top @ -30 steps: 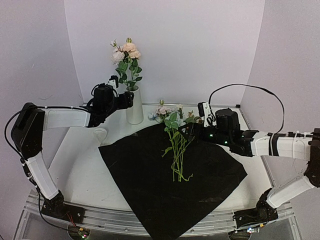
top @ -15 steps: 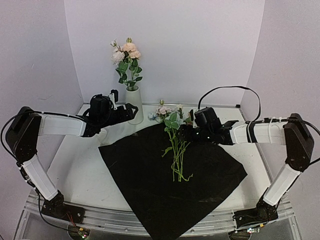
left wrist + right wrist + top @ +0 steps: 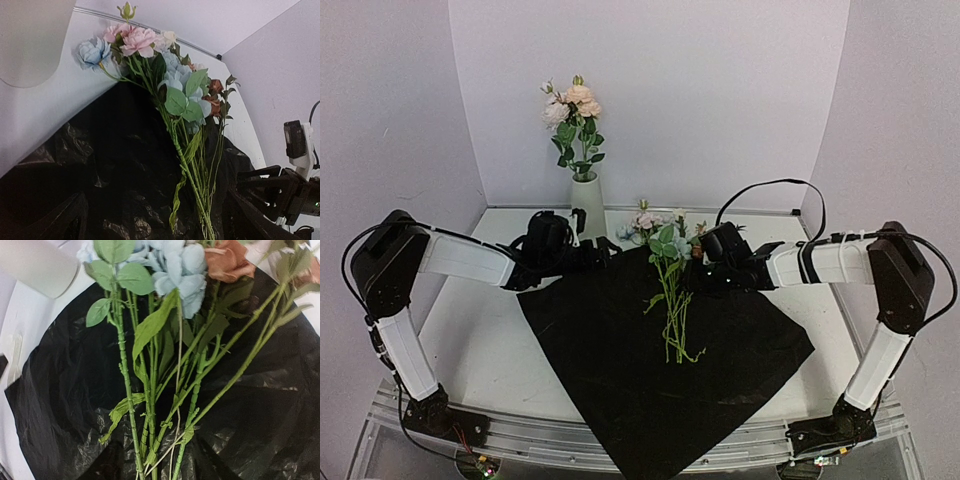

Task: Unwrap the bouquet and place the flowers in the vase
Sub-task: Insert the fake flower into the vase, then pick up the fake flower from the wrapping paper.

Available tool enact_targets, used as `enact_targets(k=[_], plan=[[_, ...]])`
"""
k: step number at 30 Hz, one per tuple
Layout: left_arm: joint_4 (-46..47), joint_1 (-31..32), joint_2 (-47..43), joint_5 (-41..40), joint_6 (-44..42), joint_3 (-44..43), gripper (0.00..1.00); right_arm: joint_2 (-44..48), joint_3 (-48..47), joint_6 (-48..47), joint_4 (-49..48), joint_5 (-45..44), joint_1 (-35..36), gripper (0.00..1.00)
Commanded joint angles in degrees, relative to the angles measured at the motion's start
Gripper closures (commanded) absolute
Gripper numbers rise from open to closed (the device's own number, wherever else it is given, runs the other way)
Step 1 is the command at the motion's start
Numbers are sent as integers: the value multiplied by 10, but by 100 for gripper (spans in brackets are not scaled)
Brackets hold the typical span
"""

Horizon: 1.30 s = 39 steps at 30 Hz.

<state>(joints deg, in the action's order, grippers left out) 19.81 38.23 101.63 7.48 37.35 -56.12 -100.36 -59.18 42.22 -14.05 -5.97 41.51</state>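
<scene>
The flowers (image 3: 672, 290) lie on the sheet (image 3: 620, 380), blooms toward 12 o'clock; my right gripper (image 3: 692, 272) sits at their stems from 3 o'clock, opening I cannot tell, while my left gripper (image 3: 592, 254) gapes empty at 10 o'clock. A pinch here could snag sheet or tangled stems and drag everything. The vase (image 3: 588, 195) at 11 o'clock, already part filled, hugs the back wall (image 3: 700, 100); bare table (image 3: 470, 320) lies at 9 o'clock.

The left arm (image 3: 460, 258) and right arm (image 3: 820, 262) both stretch low and inward, toward each other. The left gripper (image 3: 600, 255) has its jaws spread wide. The right gripper (image 3: 693, 272) points inward, and how its jaws stand is unclear.
</scene>
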Motion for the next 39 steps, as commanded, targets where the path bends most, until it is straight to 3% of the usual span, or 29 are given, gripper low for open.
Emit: enact_targets(k=[1,7,17,22,39], plan=[[3,16,18,10,-3,-25,6,-13,-17,27,27,-22,-4,56],[0,30,41,19,4,-37,7,-45,-39,1,27,26,-5,64],[-1,34,53,32,12,-36,8,-77,-68,-58,28,87,-5,66],[-2,34,59,34,11,-39,9,-93,-86,-75,30,121,-4,75],[-5,34,61,33,7,-45,9,-136,-106,-79,46,134,-2,75]])
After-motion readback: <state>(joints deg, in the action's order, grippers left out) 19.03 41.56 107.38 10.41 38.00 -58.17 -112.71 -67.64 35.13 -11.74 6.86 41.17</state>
